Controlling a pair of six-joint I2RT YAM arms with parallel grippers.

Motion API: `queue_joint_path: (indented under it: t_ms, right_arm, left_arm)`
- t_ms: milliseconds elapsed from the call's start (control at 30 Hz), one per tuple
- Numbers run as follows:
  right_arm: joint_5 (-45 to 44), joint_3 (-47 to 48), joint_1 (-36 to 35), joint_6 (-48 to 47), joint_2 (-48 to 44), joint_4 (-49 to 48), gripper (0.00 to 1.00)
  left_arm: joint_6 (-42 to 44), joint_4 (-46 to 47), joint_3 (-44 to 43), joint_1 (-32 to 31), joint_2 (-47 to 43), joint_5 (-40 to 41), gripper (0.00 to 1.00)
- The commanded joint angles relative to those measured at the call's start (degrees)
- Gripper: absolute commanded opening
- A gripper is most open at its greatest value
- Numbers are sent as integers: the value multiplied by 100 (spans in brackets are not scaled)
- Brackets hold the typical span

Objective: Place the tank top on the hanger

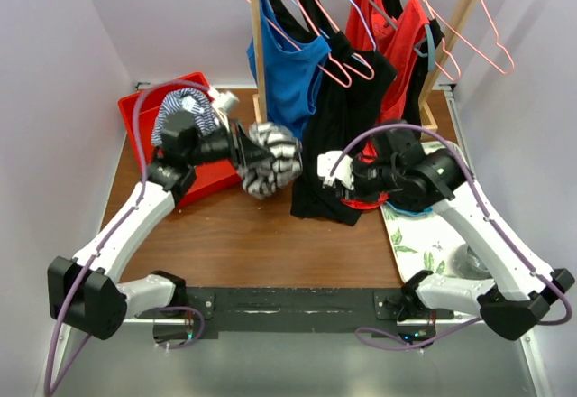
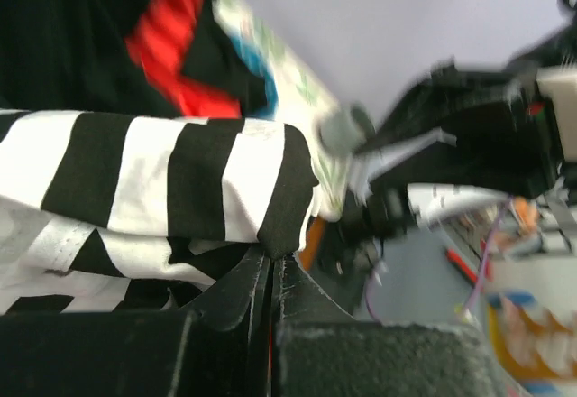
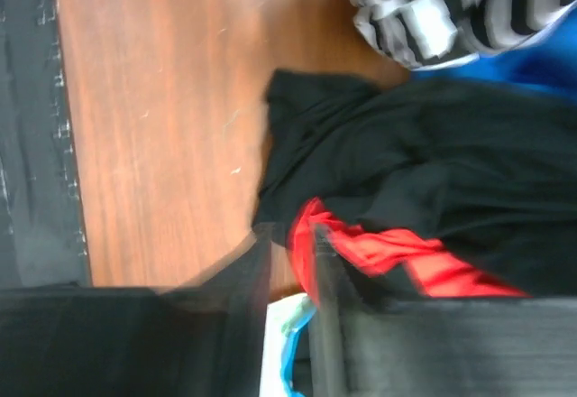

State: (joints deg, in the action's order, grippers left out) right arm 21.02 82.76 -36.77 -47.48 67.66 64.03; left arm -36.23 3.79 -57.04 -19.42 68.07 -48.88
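Across the middle of the overhead view, the brown wooden tabletop (image 1: 252,235) has bare room only in its lower centre. The upper half is crowded by a rail of hung clothes: a large plain black top (image 1: 338,144) draping down to the wood, a blue top (image 1: 288,72) beside the pale wooden post (image 1: 258,45), and red fabric behind. A red plastic tray (image 1: 135,113) fills the upper left corner, and walls close in on both sides, so I judge any swing has to stay up and central.

The bold black-and-white striped tank top (image 1: 273,160) is held up left of centre as a loose bundle in my left gripper, just beside the tray's edge and the black top's hem. It looks light, limp and quick to slump, and I expect no stiffness to help me. I would want a hold at a shoulder strap or the neck edge, not mid-body, so that an opening hangs free. The bundle hides where those are.

The thin pink wire hanger (image 1: 482,23) I take as the target hangs empty at the upper right, well apart from the tank top, with other hangers tangled near it.

My left fingers (image 2: 234,293) are pressed together on a fold at the bundle's underside. My right fingers (image 3: 329,275) sit low over the black and red cloth, blurred; I cannot tell whether they are pinching anything.
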Motion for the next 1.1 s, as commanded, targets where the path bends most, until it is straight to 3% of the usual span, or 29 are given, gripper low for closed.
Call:
queue_joint_path:
  t_ms: [0, 33, 67, 100, 200, 233, 267, 333, 467, 633, 767, 900, 1067]
  right_arm:
    - [454, -795, 223, 107, 46, -188, 47]
    - [526, -1058, 249, 186, 72, -354, 62]
    - [570, -1182, 258, 222, 159, -434, 71]
    - [666, -1288, 258, 257, 238, -505, 74]
    - [842, -1543, 258, 441, 564, -777, 76]
    - [886, -1631, 258, 607, 634, -987, 76]
    - [904, -1684, 267, 687, 756, -1111, 77]
    - [974, -1815, 311, 923, 897, -1479, 77]
    - [1071, -1895, 329, 1346, 1267, -1990, 77]
    - [869, -1449, 329, 1891, 1863, -2386, 77]
    - [1176, -912, 285, 2181, 2444, -2413, 76]
    - [1081, -648, -232, 2682, 2936, -2737, 76]
    - [-69, -306, -821, 3570, 3455, -3406, 75]
  left_arm:
    - [414, -782, 1164, -761, -57, -825, 5]
    - [441, -801, 1386, -1026, -40, -659, 13]
    - [450, -801, 1588, -1307, -5, -658, 31]
    - [493, -897, 1912, -1736, 135, -684, 36]
    - [774, -1239, 2248, -1952, -73, -281, 49]
    - [975, -1406, 2223, -1943, -232, 121, 53]
    - [1151, -1625, 2119, -1943, -390, 438, 64]
    - [1476, -2110, 1767, -1934, -821, 1297, 73]
    - [1487, -2120, 1546, -1908, -1279, 2793, 90]
    - [559, -1681, 1704, -1837, -946, 4051, 90]
    - [143, -1373, 1994, -1802, -883, 4527, 86]
    - [-156, -1197, 2599, -1785, -1557, 4871, 86]
    - [-894, -1389, 3268, -1741, -2315, 5582, 84]
